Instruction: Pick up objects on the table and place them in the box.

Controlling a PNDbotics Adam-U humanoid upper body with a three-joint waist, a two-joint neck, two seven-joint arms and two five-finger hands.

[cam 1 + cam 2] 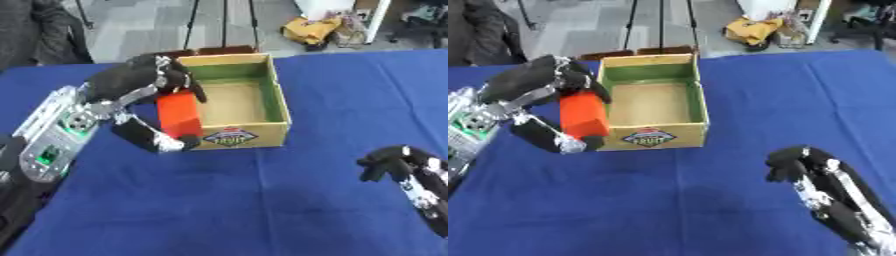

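Note:
My left hand [140, 75] is curled round a red block [179, 114], fingers over its top and thumb under its lower end. It holds the block in the air by the left side of an open cardboard box [282, 107], just outside it. The box has a green inner back wall, a tan floor and a logo on its front. I see nothing inside it. My right hand [798, 162] hovers over the blue tablecloth at the lower right, fingers curled and holding nothing.
A blue cloth [262, 200] covers the table. Beyond the far edge are tripod legs [223, 22], a yellow bag [311, 29] on the floor, and a person in dark clothing [35, 30] at the far left.

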